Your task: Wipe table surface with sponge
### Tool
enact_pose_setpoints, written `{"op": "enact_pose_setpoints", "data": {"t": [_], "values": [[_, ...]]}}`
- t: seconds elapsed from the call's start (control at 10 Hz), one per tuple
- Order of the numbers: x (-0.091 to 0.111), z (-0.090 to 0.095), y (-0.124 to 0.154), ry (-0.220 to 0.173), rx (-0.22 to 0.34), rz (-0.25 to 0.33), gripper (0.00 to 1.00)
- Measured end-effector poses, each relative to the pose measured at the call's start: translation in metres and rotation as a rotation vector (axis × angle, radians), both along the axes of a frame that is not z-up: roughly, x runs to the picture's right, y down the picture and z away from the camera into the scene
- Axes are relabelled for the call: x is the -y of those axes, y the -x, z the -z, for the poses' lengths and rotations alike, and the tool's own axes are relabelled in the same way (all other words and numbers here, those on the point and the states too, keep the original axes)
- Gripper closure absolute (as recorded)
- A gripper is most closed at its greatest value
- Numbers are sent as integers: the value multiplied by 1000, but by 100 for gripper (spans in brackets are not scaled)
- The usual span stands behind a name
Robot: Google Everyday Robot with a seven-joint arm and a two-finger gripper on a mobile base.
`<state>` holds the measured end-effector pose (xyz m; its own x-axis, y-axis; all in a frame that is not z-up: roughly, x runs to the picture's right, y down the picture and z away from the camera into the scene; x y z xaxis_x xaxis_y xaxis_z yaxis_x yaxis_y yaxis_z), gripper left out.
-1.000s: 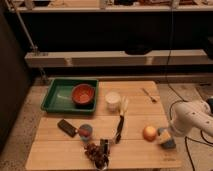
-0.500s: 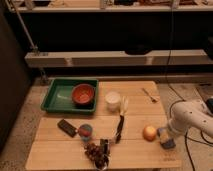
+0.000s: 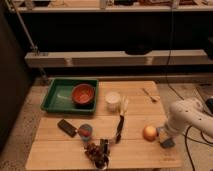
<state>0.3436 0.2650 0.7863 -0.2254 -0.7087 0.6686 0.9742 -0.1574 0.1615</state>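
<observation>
Arm barely shifted since the earlier frames; only the jaws have drawn in. Gripper (image 3: pixel 164 136) sits low over the near right part of the table surface (image 3: pixel 135 155), closed on the sponge (image 3: pixel 168 143), which rests on the wood close to the table's edge. Onion (image 3: pixel 149 133) just beside the gripper, camera-left of it. Farther that way: dark utensil (image 3: pixel 119 131), small blue-grey cup (image 3: pixel 85 131), dark flat block (image 3: pixel 66 127). Beyond the gripper, toward the far side: spoon (image 3: pixel 150 95), white cup (image 3: pixel 113 101), then green tray (image 3: pixel 55 102) holding a red bowl (image 3: pixel 83 94), well apart from it.
</observation>
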Motion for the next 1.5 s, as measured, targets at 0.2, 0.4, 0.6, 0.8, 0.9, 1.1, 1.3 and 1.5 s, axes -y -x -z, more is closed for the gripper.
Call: {"op": "enact_pose_setpoints", "data": {"t": [0.2,0.4,0.6,0.8,0.9,1.1,1.3,1.5], "values": [[1,0,1,-1,1,-1,65],[1,0,0,-2,0,1,65],[12,-1,-1,-18,-1,-15,65],[40,-5,0,-37,1,-47,65],[64,-10,2,-52,5,-67,65],[92,-6,2,-64,4,-92,65],[100,-7,4,-46,3,-95,65],[96,-21,12,-25,7,-83,65]]}}
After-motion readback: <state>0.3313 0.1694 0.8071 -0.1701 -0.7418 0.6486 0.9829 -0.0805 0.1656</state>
